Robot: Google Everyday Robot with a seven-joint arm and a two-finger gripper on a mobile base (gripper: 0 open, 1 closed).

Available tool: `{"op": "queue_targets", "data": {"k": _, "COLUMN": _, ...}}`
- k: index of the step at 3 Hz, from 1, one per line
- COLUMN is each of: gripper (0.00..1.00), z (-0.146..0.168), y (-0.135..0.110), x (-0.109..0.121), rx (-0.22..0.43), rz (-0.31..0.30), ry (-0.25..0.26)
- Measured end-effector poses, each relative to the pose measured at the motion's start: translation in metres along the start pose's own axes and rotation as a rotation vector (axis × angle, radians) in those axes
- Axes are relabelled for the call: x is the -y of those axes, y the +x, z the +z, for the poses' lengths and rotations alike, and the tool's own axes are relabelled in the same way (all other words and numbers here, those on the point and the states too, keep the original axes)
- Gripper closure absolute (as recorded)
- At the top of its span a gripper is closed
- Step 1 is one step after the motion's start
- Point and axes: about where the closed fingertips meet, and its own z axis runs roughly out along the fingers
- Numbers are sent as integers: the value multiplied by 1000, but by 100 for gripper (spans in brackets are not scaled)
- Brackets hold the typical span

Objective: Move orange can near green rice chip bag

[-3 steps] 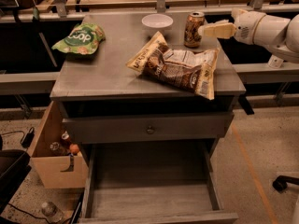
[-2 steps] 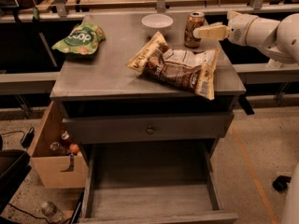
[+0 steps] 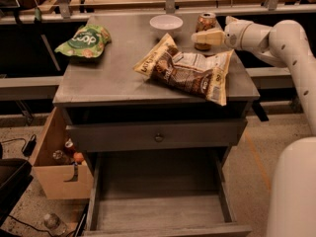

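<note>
Drawer (image 3: 158, 214) at the bottom is pulled out and plays no part in this job. Cardboard box (image 3: 52, 174) with bottles sits on the floor to its left.

On the tabletop (image 3: 113, 73), the brown chip bag (image 3: 190, 70) lies flat front-right. It sits across the low path leftward, so my guess is the can has to go over or behind it.

Green chip bag (image 3: 84, 41) lies flat at the far-left corner, well apart from the can. White bowl (image 3: 166, 22) is at the far edge between the two, near the can's left.

Orange can (image 3: 206, 22) stands upright far-right, just behind the brown bag. Pincer (image 3: 201, 35) reaches in from the right at the can's mid-height and crosses its front, which reads as a side grasp. It's still open, not clamped on the can. Can isn't near the green bag yet, so the whole carry is left to do.
</note>
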Motion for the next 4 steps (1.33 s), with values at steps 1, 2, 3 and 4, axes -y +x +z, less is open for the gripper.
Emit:
{"op": "queue_targets", "data": {"k": 1, "gripper": 19, "z": 21, "y": -1, "x": 7, "rx": 25, "rz": -7, "ry": 1}}
{"op": "queue_targets", "data": {"k": 2, "gripper": 42, "z": 33, "y": -7, "x": 12, "rx": 40, "rz": -30, "ry": 5}}
{"op": "queue_targets", "data": {"k": 3, "gripper": 64, "z": 35, "y": -8, "x": 12, "rx": 44, "rz": -31, "ry": 4}}
{"op": "queue_targets", "data": {"k": 4, "gripper": 88, "z": 38, "y": -8, "x": 9, "rx": 43, "rz": -30, "ry": 0}}
